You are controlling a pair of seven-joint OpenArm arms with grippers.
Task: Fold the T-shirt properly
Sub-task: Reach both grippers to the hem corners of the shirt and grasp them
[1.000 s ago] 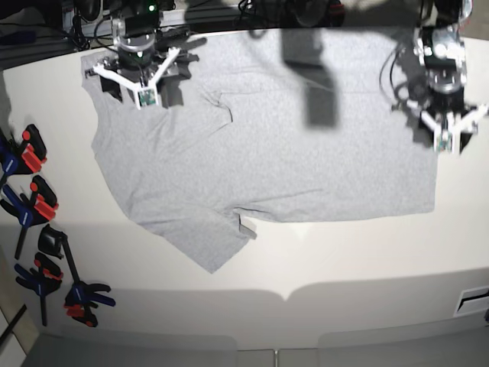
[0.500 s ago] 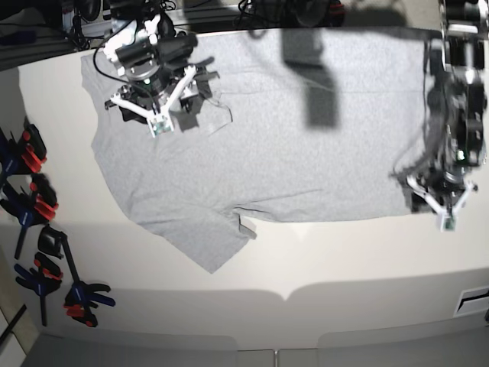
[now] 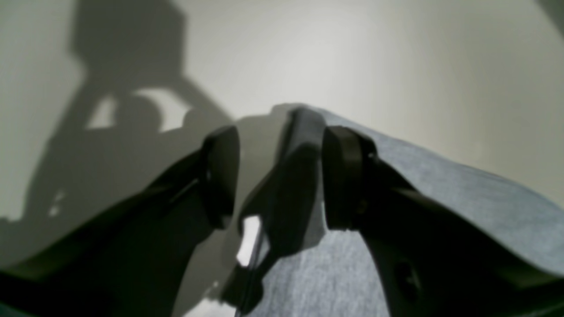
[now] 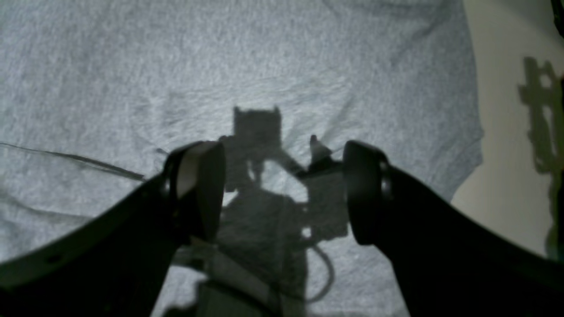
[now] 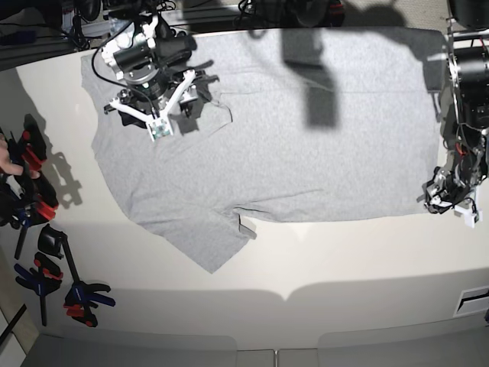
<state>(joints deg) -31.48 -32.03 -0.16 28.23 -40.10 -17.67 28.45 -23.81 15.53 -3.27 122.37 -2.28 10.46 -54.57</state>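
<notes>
Lying flat under spread right fingers (image 4: 365, 189), T-shirt (image 5: 275, 145) corner between parted left fingers (image 3: 343, 176)

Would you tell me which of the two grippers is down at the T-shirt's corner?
The left gripper, low at the T-shirt hem corner; the right gripper hovers over the shoulder area.
</notes>
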